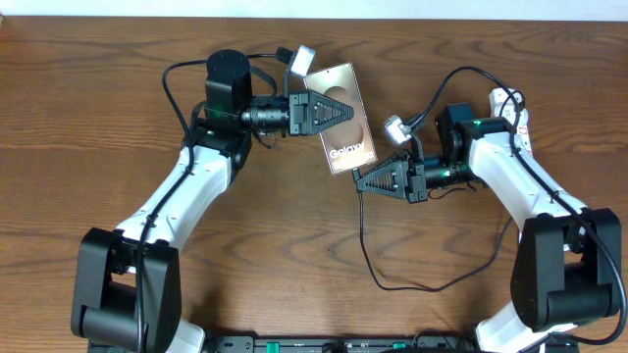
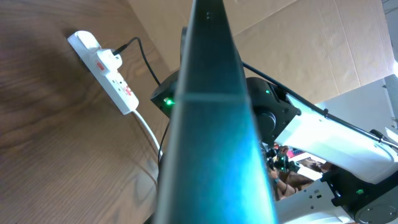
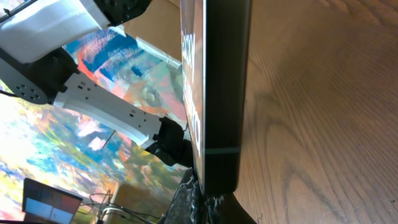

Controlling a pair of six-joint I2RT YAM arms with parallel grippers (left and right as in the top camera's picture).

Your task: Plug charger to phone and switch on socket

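The bronze-grey phone (image 1: 341, 118) with white "Galaxy" lettering is at the table's upper middle, screen side up. My left gripper (image 1: 319, 111) is shut on its left long edge; in the left wrist view the phone's edge (image 2: 214, 124) fills the middle. My right gripper (image 1: 361, 179) is at the phone's lower end, shut on the charger plug, pressed against the phone's end (image 3: 221, 93); the plug tip sticks out from my fingertips (image 3: 214, 199). The thin black charger cable (image 1: 378, 279) loops down across the table. The white socket (image 2: 102, 62) with red switches lies far right, mostly hidden under the right arm in the overhead view (image 1: 505, 98).
A white plug with a black cable sits in the socket and the socket's white cord (image 2: 146, 127) runs off toward the near side. Both arms reach in over the middle of the wood table (image 1: 294, 245). The table's back edge is just above the phone.
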